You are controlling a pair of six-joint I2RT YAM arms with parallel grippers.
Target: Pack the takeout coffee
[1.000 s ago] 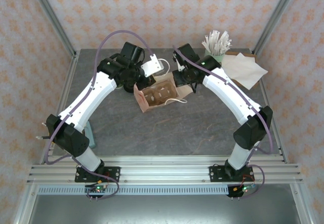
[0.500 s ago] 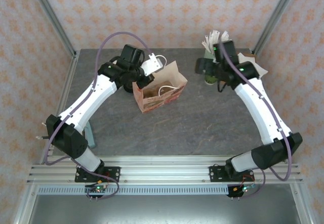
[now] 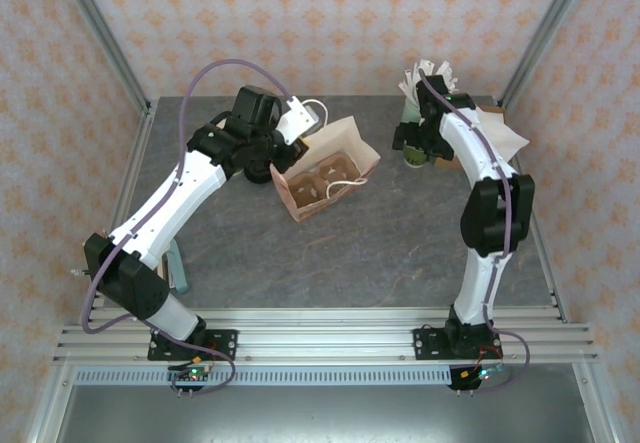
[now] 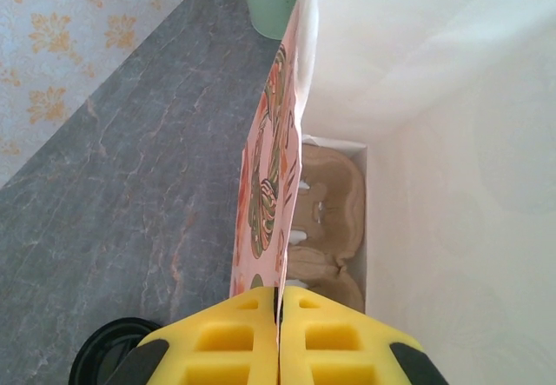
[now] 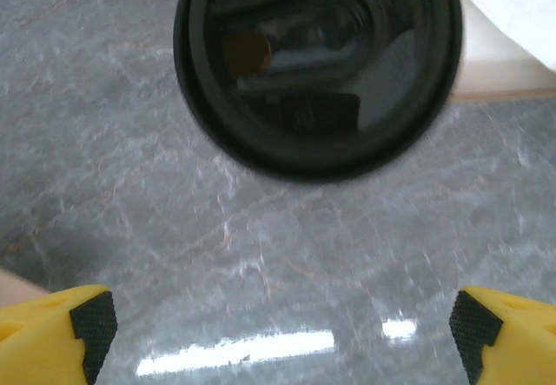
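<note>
Beyond right tool point(image 5: 282, 326), takeout coffee point(image 5: 317, 63)

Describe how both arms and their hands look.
The left arm and right arm match: white shells over black joints, each with a lilac cable looped alongside. The left hand and right hand have blocky yellow fingers with black patches.
</note>
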